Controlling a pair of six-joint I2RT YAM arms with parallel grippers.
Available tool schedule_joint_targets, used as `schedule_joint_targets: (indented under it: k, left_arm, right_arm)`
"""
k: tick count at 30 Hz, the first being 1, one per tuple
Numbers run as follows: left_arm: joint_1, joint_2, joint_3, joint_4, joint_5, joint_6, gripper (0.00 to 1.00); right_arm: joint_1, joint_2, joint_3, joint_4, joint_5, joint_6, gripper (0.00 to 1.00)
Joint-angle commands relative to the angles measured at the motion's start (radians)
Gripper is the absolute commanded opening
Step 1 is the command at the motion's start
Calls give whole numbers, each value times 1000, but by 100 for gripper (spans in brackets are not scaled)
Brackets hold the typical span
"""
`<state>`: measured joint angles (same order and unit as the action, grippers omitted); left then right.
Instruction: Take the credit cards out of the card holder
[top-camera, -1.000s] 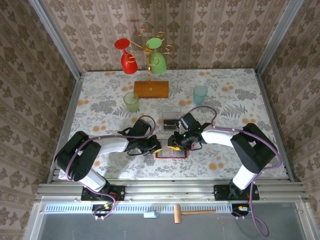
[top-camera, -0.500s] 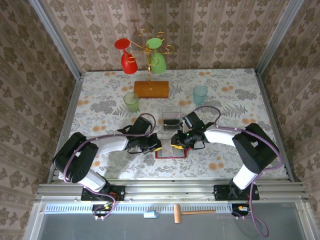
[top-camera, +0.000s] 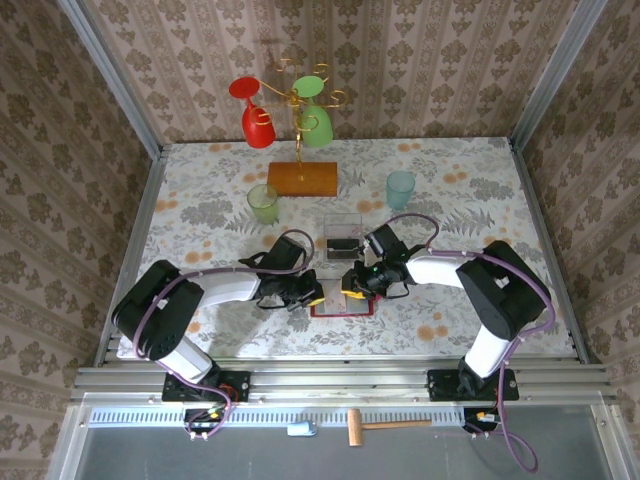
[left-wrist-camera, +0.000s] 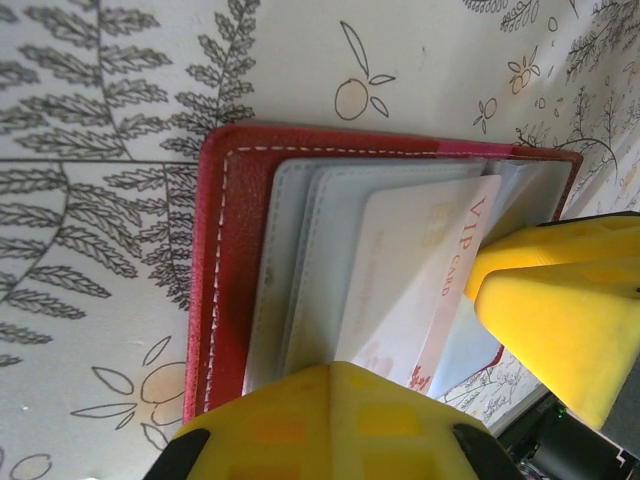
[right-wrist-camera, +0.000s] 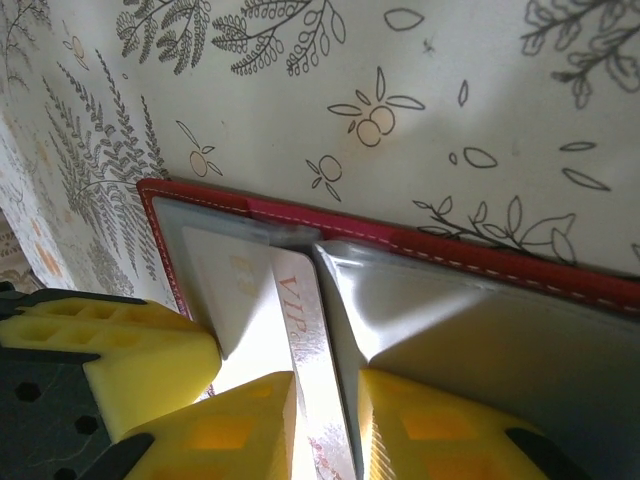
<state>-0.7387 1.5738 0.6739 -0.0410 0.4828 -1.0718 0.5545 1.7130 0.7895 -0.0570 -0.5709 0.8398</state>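
Red folding leather card holder (left-wrist-camera: 220, 260) lies open near the centre of the floral table (top-camera: 470, 190). Our left claw (left-wrist-camera: 330, 420), shut, pins it so the right claw (right-wrist-camera: 325, 385) can straddle its white VIP credit card (left-wrist-camera: 420, 270); pinched or not, we cannot tell.

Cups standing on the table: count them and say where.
2. A green cup stands left of the wooden base, a teal cup to its right. None seems hidden.
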Motion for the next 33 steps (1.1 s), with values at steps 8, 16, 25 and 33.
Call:
schedule_joint_targets:
  k: [8, 16, 25, 33]
  left_arm:
    - [10, 18, -34, -17, -4, 27, 3]
    - [10, 23, -39, -14, -5, 27, 3]
    - [12, 26, -37, -16, -5, 27, 3]
    - [12, 22, -39, -17, -6, 25, 3]
  right_arm:
    - [-7, 41, -16, 40, -69, -12, 20]
    - [-8, 37, -24, 72, -97, 2, 17]
    - [-8, 17, -34, 97, -120, 11, 16]
    - [-8, 21, -44, 100, -138, 15, 14]
